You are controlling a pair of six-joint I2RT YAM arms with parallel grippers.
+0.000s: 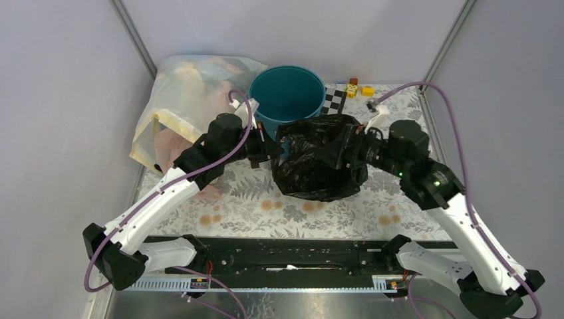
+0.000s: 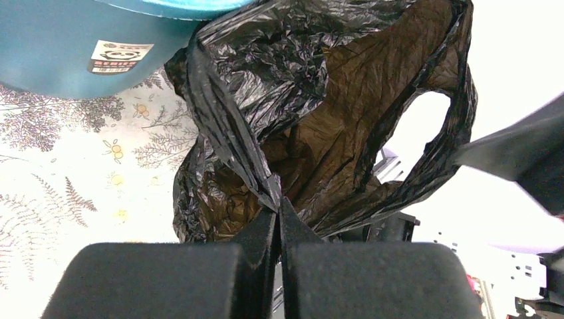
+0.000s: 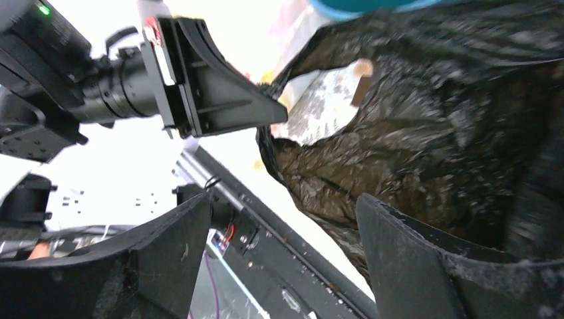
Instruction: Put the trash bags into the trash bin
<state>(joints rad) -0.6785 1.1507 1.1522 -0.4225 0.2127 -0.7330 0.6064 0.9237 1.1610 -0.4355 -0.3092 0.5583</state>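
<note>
The left tool (image 2: 278,207) is clamped shut on a twisted strip of the bag (image 2: 346,100) rim. Both wrist views show this pinch, but only the left one shows the white label (image 2: 120,57) on the bin (image 2: 46,46). The right tool (image 3: 282,206) stands wide apart, gripping nothing; whether one finger touches the film I cannot tell. From overhead, the bag, glossy, black and crinkled, hangs above the worktop (image 1: 299,212) between both tools, its far edge against the round teal bin's near rim. A translucent sack (image 1: 179,100) presses against the bin's left side. Floral-patterned worktop shows in front of the bag.
</note>
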